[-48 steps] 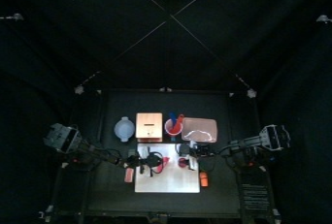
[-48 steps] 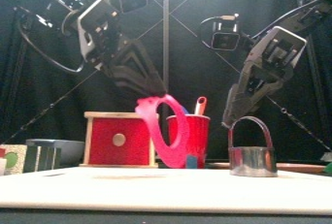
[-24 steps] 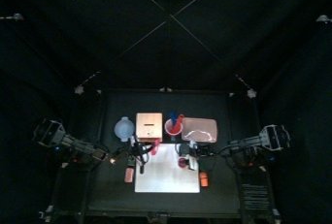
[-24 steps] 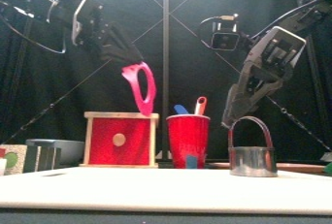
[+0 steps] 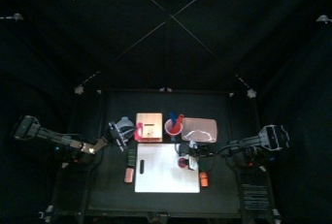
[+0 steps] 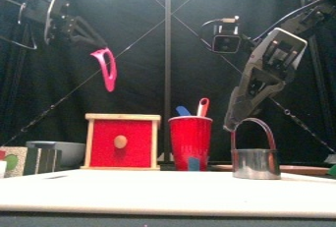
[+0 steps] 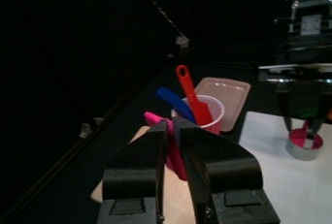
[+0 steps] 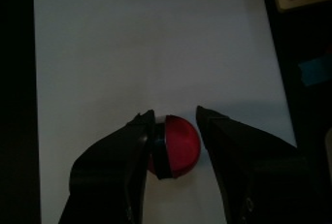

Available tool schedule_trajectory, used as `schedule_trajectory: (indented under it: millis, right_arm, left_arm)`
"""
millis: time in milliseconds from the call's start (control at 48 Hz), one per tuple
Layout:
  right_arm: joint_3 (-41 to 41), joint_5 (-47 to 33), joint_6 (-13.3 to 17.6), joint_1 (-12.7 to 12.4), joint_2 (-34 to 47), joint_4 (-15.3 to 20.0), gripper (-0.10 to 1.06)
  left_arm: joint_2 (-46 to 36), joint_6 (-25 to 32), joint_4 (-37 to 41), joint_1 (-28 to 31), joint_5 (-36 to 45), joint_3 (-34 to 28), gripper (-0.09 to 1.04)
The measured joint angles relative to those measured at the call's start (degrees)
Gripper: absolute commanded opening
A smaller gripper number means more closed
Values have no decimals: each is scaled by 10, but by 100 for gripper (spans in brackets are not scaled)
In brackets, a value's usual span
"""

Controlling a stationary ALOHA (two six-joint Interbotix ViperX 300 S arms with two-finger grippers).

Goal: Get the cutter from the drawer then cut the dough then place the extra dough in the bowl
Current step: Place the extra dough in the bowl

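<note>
A pink dough ring (image 6: 102, 69) hangs high in the air at the left, with my left gripper (image 7: 173, 131) shut on its upper end (image 7: 158, 121). In the top view this gripper (image 5: 119, 137) is beside the blue-grey bowl (image 5: 124, 128). The round metal cutter (image 6: 256, 162) stands on the white board (image 5: 162, 170) with a red dough disc (image 8: 180, 145) inside it. My right gripper (image 8: 177, 126) reaches down over the cutter with a jaw against each side, shut on it.
The wooden box with the red drawer front (image 6: 122, 141) stands behind the board, the red cup with two knives (image 6: 191, 141) next to it, and the pink tray (image 5: 201, 128) further right. Small toys lie beside the board (image 5: 130, 175).
My left arm has pulled back to the left and risen, carrying the dough ring from in front of the red cup to high above the box's left side. The right arm has not moved.
</note>
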Motion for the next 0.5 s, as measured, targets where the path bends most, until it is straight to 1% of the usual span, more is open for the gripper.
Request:
schedule_trajectory:
  millis: [125, 333, 500]
  right_arm:
    - [-1, -1, 1, 0, 3, 0, 77]
    - [-4, -1, 1, 1, 7, 6, 77]
    - [-4, -2, 0, 1, 11, 10, 77]
  left_arm:
    - [-29, 0, -5, 27, 1, 31, 55]
    - [-32, 0, -9, 61, 13, 71, 55]
    - [-33, -4, -14, 75, 15, 97, 55]
